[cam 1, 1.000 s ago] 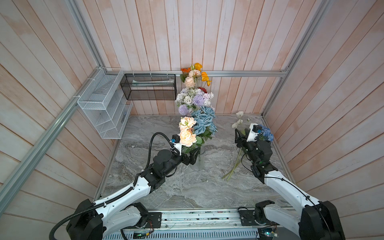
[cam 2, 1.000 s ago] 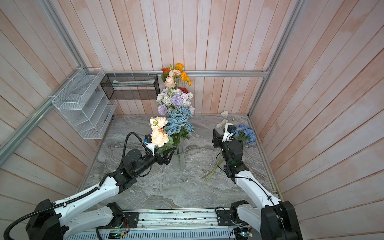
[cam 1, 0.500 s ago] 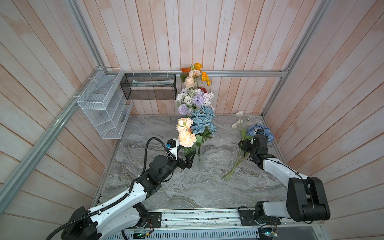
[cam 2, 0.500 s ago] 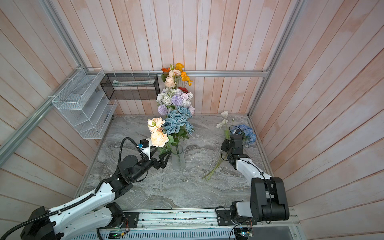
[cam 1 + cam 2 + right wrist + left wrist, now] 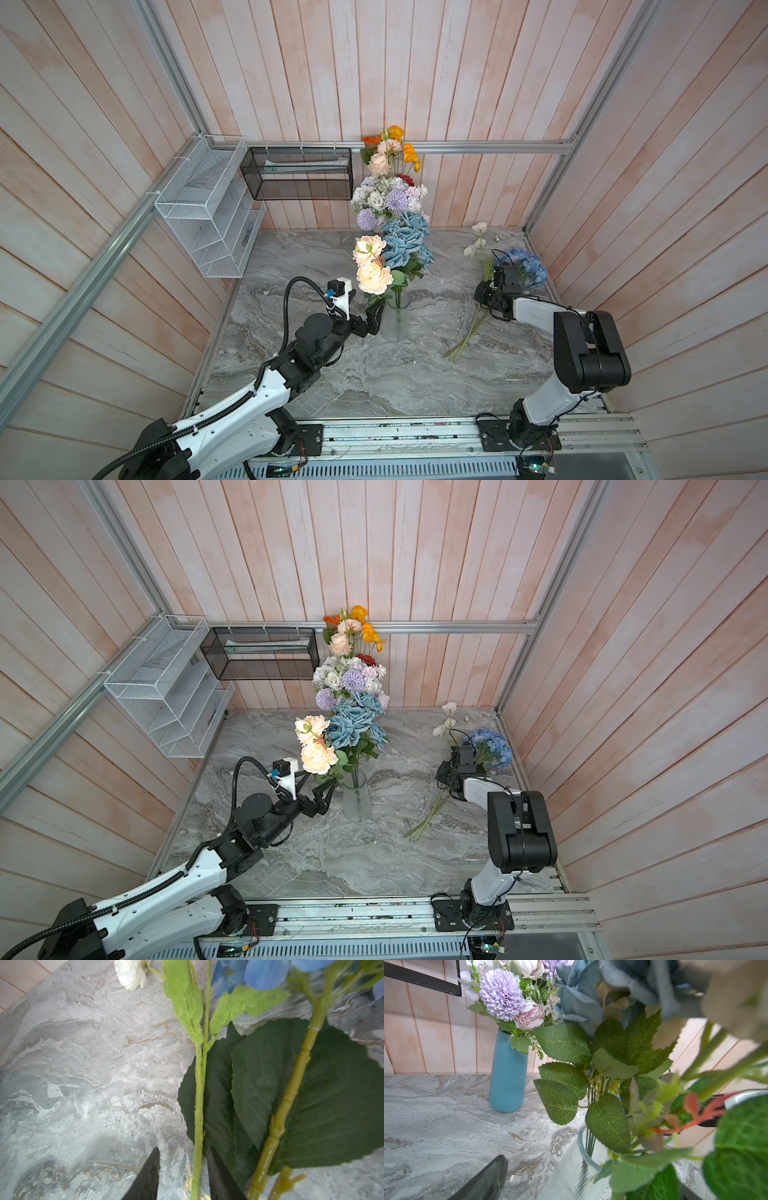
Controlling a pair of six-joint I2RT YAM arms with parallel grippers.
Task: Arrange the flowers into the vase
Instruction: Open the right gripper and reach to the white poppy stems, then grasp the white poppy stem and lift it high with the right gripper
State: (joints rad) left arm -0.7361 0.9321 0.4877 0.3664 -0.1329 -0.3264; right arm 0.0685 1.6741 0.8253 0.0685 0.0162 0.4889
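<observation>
Marble table [image 5: 374,374], right side of a top view: my right gripper [image 5: 480,295] straddles the thin stem [image 5: 199,1095], not clenched yet. It might pinch the hydrangea leaf [image 5: 259,1084] underneath too.

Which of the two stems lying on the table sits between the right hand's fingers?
The thin, fuzzy stem with pale leaves; the thick, knobbly hydrangea stem lies outside the right hand.
</observation>
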